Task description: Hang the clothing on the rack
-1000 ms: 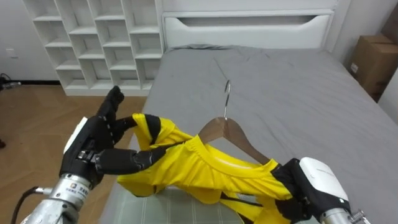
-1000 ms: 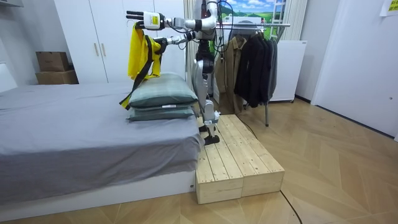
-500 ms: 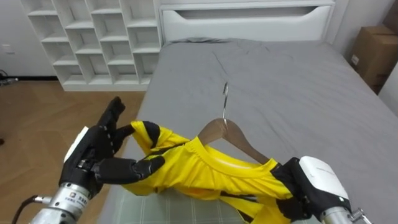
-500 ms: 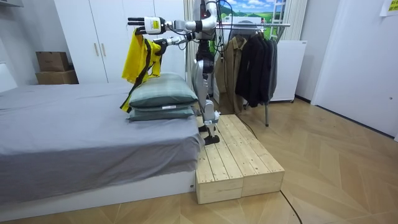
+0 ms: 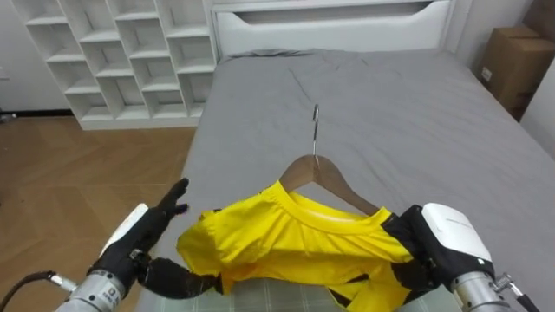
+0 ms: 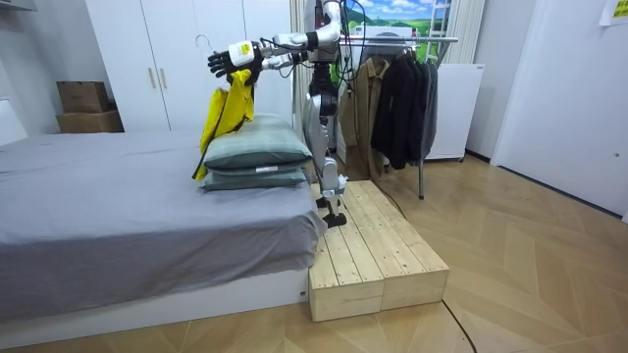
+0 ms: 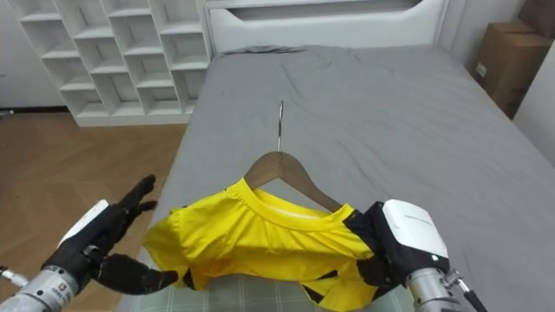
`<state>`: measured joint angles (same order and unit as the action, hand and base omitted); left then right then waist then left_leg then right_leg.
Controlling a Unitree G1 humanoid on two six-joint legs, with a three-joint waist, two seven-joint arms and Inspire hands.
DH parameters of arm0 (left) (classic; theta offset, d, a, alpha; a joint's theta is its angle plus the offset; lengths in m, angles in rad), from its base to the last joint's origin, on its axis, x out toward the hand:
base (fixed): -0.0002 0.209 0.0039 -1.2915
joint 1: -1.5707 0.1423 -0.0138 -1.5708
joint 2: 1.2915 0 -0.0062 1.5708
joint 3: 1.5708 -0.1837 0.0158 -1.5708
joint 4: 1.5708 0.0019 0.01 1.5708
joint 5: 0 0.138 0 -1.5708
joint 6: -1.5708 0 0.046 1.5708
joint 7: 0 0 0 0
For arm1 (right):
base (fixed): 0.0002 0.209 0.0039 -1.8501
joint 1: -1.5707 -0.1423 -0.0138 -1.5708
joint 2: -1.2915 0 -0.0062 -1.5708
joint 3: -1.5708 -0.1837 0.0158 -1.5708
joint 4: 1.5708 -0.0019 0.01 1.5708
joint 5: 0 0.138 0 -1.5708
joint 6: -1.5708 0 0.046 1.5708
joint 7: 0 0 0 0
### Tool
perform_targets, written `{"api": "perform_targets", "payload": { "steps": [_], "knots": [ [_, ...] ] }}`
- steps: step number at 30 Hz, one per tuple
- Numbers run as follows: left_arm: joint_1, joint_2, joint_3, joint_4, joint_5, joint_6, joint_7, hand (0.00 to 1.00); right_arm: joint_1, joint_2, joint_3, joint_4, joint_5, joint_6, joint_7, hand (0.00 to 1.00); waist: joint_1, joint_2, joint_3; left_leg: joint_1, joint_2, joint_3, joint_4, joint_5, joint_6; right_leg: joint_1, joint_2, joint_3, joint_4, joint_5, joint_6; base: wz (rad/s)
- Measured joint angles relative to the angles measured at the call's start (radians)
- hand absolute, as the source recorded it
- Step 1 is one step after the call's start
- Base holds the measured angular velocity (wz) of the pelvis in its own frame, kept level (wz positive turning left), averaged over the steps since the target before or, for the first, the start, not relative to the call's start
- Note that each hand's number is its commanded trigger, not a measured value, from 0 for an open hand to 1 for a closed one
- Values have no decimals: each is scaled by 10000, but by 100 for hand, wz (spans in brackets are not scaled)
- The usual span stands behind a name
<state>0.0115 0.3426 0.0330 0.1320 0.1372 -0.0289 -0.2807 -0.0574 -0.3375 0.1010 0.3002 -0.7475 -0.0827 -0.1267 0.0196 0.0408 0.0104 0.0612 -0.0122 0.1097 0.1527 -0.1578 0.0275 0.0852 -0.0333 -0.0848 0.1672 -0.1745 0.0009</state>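
The robot stands on a wooden platform (image 6: 373, 245) beside the bed (image 5: 390, 113), with both arms extended over the stacked pillows (image 6: 257, 147). The yellow shirt (image 5: 286, 238) is draped on a wooden hanger (image 5: 305, 170) and held in the air above the pillows, clear of the grey bed cover. The hanger's metal hook points away from the robot, toward the headboard. The collar of the shirt sits round the neck of the hanger, and the cloth is bunched across both hanger arms. The right hand (image 5: 442, 238) is at the right end of the hanger, its dark fingers curled round the shirt-covered hanger arm and clamped on it. The left hand (image 5: 143, 238) is at the left end, just beside the bunched shoulder of the shirt. Its fingers are straight and spread, apart from the cloth, while its thumb reaches under the lower edge of the shirt. A white shelf unit (image 5: 113, 52) stands left of the bed, and a cardboard box (image 5: 512, 56) stands to the right. In the room view, a clothes rack (image 6: 412, 39) with dark garments (image 6: 402, 98) stands behind the robot.
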Motion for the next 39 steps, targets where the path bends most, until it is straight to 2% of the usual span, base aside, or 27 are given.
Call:
{"api": "perform_targets", "payload": {
  "steps": [5,6,7,9,16,21,23,25,28,30,33,36,39],
  "knots": [
    [96,12,-234,618,1141,98,-152,0,-13,-55,41,-3,15,209,147,100,-91,-83,44,45,-11,7,9,1,1,21,-24,-14,36,-19,11,0],
    [103,33,-312,901,1420,110,-179,0,-49,-60,41,-5,15,207,145,100,-93,-162,92,22,-17,11,9,1,1,-1,-28,-18,37,-50,2,0],
    [142,33,-396,1145,1644,170,-209,0,-53,-60,37,-7,10,207,144,100,-127,-246,99,-20,-11,10,14,1,1,-39,-23,-41,37,-62,-13,0],
    [227,-4,-466,1502,1961,225,-337,0,-52,-61,24,-60,8,207,144,100,-134,-314,90,-45,-7,22,35,1,1,-46,-13,-24,22,-65,-15,0],
    [276,-148,-410,2827,2278,252,-432,0,-53,-65,-3,-854,3,184,146,100,-90,-309,72,-13,-9,36,73,1,0,-1,-8,27,37,-65,-15,-1],
    [465,-421,-421,4025,2257,306,-333,0,-52,-79,-3,-852,56,204,150,100,-101,-340,54,-28,-11,28,73,1,0,-22,-9,15,41,-66,-15,0],
    [547,-458,-419,4294,2261,344,-335,0,-52,-79,-10,-854,51,212,155,100,-91,-403,13,-65,-8,35,73,1,0,-62,-1,22,35,-68,-15,0],
    [568,-477,-408,4818,2225,357,-341,0,-51,-79,-41,-855,49,316,187,100,-92,-496,-75,-27,-5,85,77,1,0,-40,-1,22,36,-67,-15,0],
    [582,-482,-386,5625,2066,347,-326,0,-53,-106,-81,-1081,22,413,205,100,-123,-587,-135,27,-4,98,75,1,0,24,-3,22,40,-67,-15,0],
    [589,-568,-350,6291,2063,305,-224,0,-76,-134,-207,-1219,0,364,204,100,-108,-600,-147,69,-4,95,72,1,0,59,-5,29,42,-65,-16,0],
    [642,-669,-300,7191,1664,33,-44,0,-127,-135,-585,-1257,6,381,194,100,-90,-606,-145,184,5,92,-51,-2,-4,100,11,13,46,-64,-16,0],
    [759,-658,229,8237,991,-280,-56,0,-131,-134,-776,-1366,-134,419,186,100,-48,-603,-141,280,28,134,-83,-19,-30,180,48,54,59,-64,-16,-5],
    [772,-629,908,9324,147,-430,-62,0,-132,-133,-1022,-2005,-524,487,186,100,51,-638,-119,277,82,207,-96,-57,-81,127,131,216,60,-59,-26,-14]
  ]
}}
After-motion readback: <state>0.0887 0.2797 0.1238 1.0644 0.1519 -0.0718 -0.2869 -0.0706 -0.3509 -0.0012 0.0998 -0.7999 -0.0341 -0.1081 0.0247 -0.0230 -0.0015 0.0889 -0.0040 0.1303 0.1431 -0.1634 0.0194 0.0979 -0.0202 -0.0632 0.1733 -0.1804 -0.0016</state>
